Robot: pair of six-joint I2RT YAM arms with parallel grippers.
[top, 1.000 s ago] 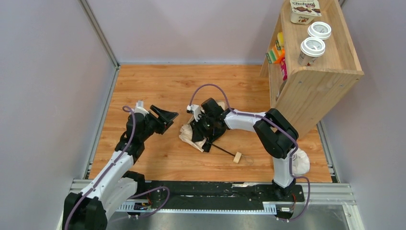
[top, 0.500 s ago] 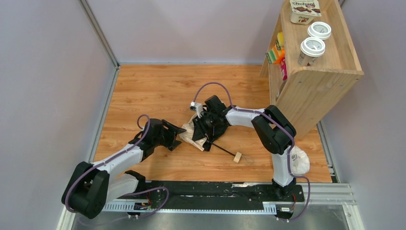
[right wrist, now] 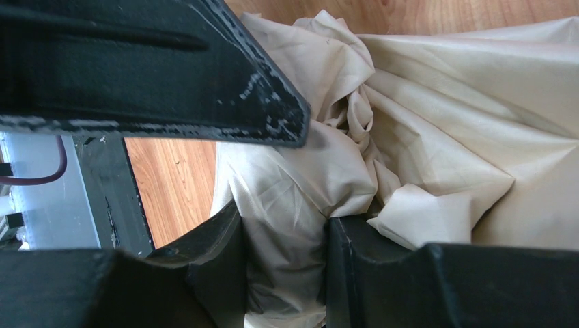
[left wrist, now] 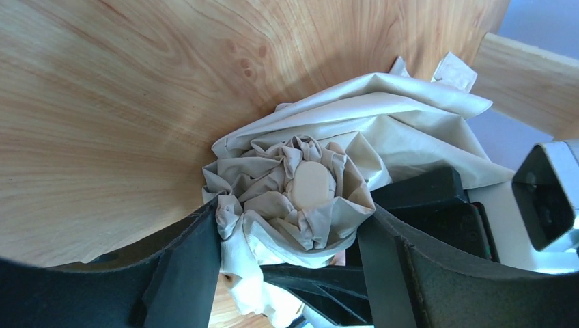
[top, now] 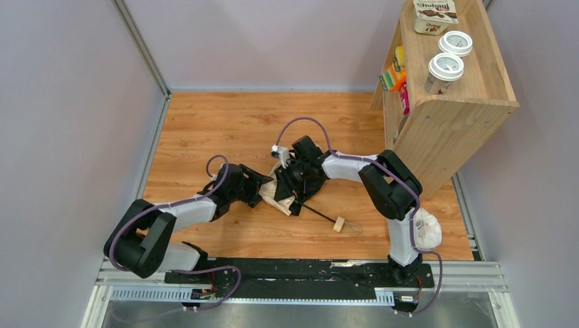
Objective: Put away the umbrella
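L gripper (top: 263, 185) is spread wide, w/ the bunched top of the umbrella (left wrist: 321, 164) btwn its fingers. Umbrella lies mid table (top: 218, 123). R gripper (right wrist: 283, 236) pinches the cream cloth. Thin dark shaft (top: 317, 213) & wood knob (top: 339, 224) stick out right. Wood shelf (top: 450, 123) stands further right.

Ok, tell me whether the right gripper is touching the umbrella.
Touching. The right wrist view shows the right gripper closed on the umbrella: a fold of its fabric is pinched between the fingers, pressed against both.
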